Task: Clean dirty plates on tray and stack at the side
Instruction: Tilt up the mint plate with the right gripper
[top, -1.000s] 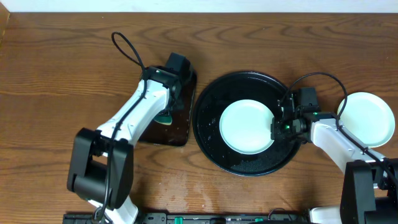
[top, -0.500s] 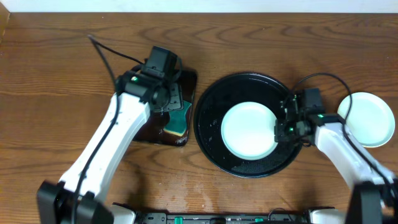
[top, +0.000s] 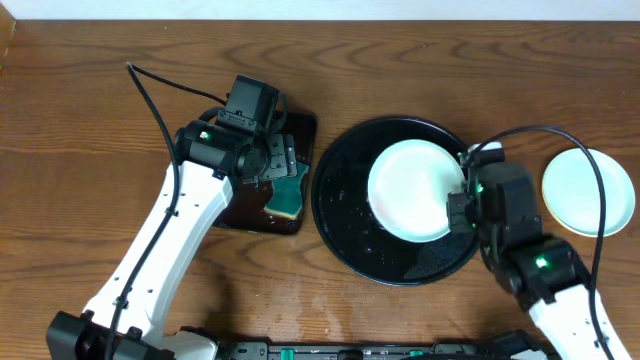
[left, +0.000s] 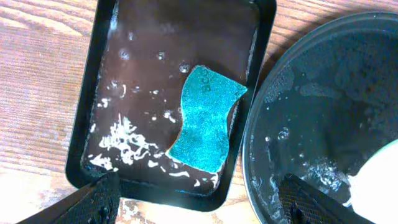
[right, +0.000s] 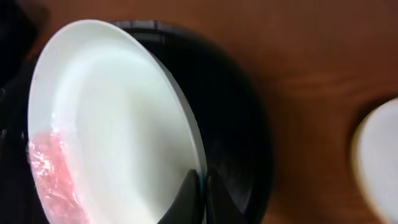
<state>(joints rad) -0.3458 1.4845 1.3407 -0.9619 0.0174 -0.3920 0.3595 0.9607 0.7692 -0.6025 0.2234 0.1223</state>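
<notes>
Tilted plate (top: 415, 190) held above tray (top: 345, 235): 3 o'clock rim pinched in right claw (right: 199, 193), likely for wiping. Over sponge (left: 207, 118), left claw (left: 202, 196), spread, empty.

No legible text, labels or numbers anywhere.
Only candidate is a faint pressed-in mark near the upper end of the teal sponge (left: 207, 118), which lies in the rectangular black tray (left: 87, 134), left of the desk's centre. The left wrist view shows a few letter-like shapes, too blurred to read; the overhead view is too small to tell.
</notes>
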